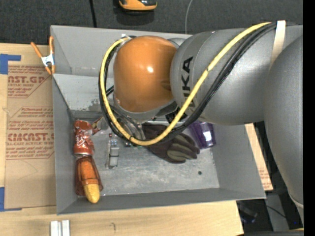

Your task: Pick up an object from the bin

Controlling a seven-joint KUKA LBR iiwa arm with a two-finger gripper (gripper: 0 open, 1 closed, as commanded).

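Observation:
My gripper (pixel 124 130) pokes out below the orange wrist cover, low over the left-middle of the bin floor; most of it is hidden. Just under it a small grey metal piece (pixel 113 154) shows on the floor. To its left, a red and silver crinkled packet (pixel 82 138) lies against the bin's left wall. An orange bottle-like thing with a yellow tip (pixel 88 179) lies in front of the packet. To the gripper's right lies a dark brown glove (pixel 175 145), partly under the arm.
A purple translucent thing (pixel 205 134) lies beyond the glove at the right, half hidden by the arm. The big grey arm and its yellow cable cover the back and right of the bin. Bare floor shows along the front.

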